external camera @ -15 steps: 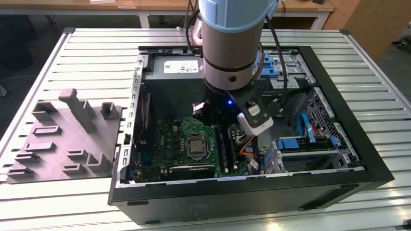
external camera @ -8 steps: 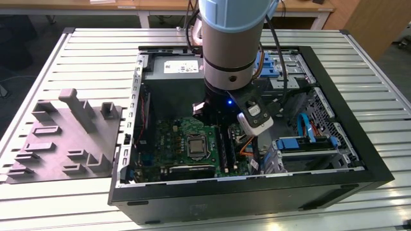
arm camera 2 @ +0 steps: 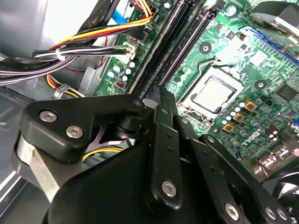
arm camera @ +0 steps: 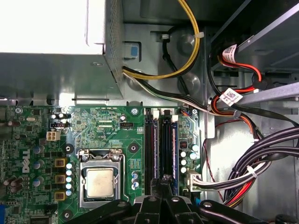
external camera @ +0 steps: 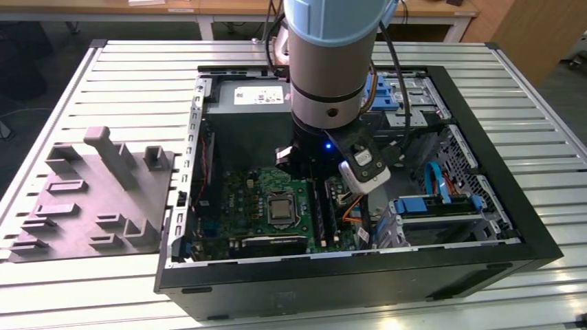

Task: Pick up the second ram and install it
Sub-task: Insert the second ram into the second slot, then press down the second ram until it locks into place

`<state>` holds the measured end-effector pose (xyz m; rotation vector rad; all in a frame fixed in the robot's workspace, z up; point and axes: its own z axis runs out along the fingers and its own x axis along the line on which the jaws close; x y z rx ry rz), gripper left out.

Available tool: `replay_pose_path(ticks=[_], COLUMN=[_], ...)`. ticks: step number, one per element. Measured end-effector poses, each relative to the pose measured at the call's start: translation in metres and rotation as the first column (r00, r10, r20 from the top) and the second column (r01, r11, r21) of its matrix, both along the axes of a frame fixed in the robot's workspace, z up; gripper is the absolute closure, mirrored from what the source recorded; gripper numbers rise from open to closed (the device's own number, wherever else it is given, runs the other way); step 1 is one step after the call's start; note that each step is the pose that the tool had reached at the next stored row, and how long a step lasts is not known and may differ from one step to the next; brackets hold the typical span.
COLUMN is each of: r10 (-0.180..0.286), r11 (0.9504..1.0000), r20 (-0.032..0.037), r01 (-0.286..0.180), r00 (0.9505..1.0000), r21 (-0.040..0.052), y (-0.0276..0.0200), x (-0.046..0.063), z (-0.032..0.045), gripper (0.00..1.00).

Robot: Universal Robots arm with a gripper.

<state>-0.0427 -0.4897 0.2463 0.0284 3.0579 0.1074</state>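
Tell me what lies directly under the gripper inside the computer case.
Under the gripper lie the RAM slots of the green motherboard, beside the CPU. The gripper covers one end of the slots; whether a module sits there cannot be seen.

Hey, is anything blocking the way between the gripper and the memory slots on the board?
Nothing visible does. In the first wrist view the gripper hangs right over the memory slots. The cables run beside the board, not across the slots.
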Motion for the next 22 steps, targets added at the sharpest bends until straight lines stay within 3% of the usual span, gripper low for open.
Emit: replay_pose_path(ticks=[13, 22], r10=[0.0, 0.0], r11=[1.0, 1.0], r20=[0.0, 0.0001], r01=[0.0, 0.0], r00=[1.0, 1.0], r21=[0.0001, 0.0051], y=[0.0022, 0.0145], x=[0.0, 0.0], z=[-0.0008, -0.0026], gripper=[0.9, 0.9])
